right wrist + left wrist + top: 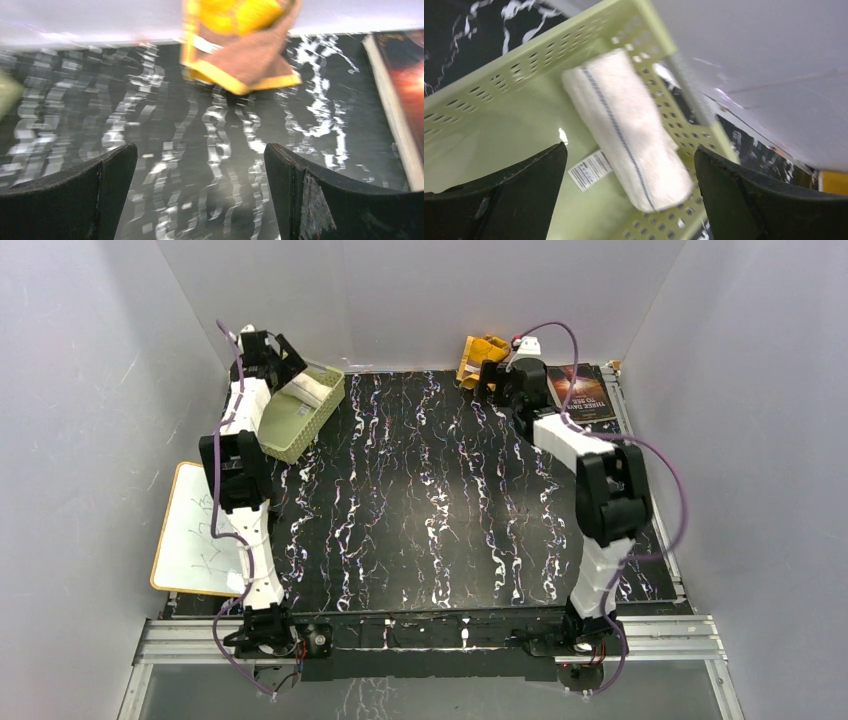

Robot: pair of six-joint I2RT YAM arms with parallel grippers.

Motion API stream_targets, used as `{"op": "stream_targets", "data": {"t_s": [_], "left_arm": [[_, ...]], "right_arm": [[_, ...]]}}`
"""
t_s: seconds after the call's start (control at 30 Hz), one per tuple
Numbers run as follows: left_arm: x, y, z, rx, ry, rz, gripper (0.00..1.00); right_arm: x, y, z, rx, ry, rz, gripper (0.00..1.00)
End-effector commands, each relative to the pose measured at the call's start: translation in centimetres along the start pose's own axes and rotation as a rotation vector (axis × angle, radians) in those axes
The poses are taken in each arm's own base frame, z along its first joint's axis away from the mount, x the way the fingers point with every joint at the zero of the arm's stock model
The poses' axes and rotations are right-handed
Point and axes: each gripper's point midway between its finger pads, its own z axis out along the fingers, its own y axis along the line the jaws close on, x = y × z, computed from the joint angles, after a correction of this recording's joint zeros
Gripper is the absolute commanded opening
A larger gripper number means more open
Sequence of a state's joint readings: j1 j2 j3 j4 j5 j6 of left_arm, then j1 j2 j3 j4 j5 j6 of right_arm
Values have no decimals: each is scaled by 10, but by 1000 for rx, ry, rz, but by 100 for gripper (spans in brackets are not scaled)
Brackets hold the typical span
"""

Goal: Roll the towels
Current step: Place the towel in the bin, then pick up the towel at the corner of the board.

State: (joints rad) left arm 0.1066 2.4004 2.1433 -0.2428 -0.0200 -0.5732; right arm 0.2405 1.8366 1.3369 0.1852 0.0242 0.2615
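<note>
cream towel (pixel 629 130): rolled, in green basket (pixel 499 75) | yellow-tan towel (pixel 240 45): bunched, table (pixel 420 540) far edge

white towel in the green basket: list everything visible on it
The cream-white towel is rolled into a short, thick cylinder of fluffy, terry-looking cloth, with a thin dark blue stripe running along its length. It lies on its side, diagonally, inside the pale green perforated basket, one end against a side wall and a printed label beside it. Only the basket appears to touch it.
</note>
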Motion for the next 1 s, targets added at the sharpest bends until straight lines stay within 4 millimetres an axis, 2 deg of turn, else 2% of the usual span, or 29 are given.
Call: {"op": "stream_targets", "data": {"t_s": [0.0, 0.07, 0.17, 0.3, 0.43, 0.6, 0.63, 0.67, 0.7, 0.73, 0.8, 0.83, 0.9, 0.97], "left_arm": [[-77, -58, -97, 97, -169, 198, 98], [-79, -64, -116, 129, -166, 225, 98], [-76, -69, -141, 170, -153, 230, 98], [-63, -72, -165, 216, -119, 200, 98], [-50, -70, -189, 247, -118, 169, 98], [-63, -76, -223, 272, -156, 189, 98], [-66, -79, -230, 279, -162, 198, 98], [-69, -81, -237, 283, -165, 206, 98], [-71, -83, -244, 289, -169, 214, 98], [-75, -85, -254, 294, -181, 222, 98], [-83, -85, -270, 291, -205, 240, 98], [-86, -86, -279, 293, -217, 247, 98], [-91, -90, -299, 316, -231, 254, 98], [-93, -98, -320, 358, -227, 260, 98]], "right_arm": [[36, -52, 48, 134, 121, -289, 97], [42, -61, 64, 157, 158, -366, 92], [53, -71, 75, 177, 172, -449, 91], [52, -73, 91, 175, 148, -496, 91], [55, -76, 115, 194, 145, -530, 91], [58, -82, 143, 222, 107, -543, 87], [51, -81, 148, 232, 88, -544, 80], [48, -81, 153, 234, 81, -543, 64], [44, -79, 155, 233, 77, -539, 28], [35, -75, 155, 226, 65, -527, 3], [11, -55, 144, 190, 23, -513, 0], [-7, -35, 131, 167, -12, -522, 0], [-48, 5, 98, 132, -91, -555, 0], [-88, 55, 56, 54, -145, -583, 0]]}}
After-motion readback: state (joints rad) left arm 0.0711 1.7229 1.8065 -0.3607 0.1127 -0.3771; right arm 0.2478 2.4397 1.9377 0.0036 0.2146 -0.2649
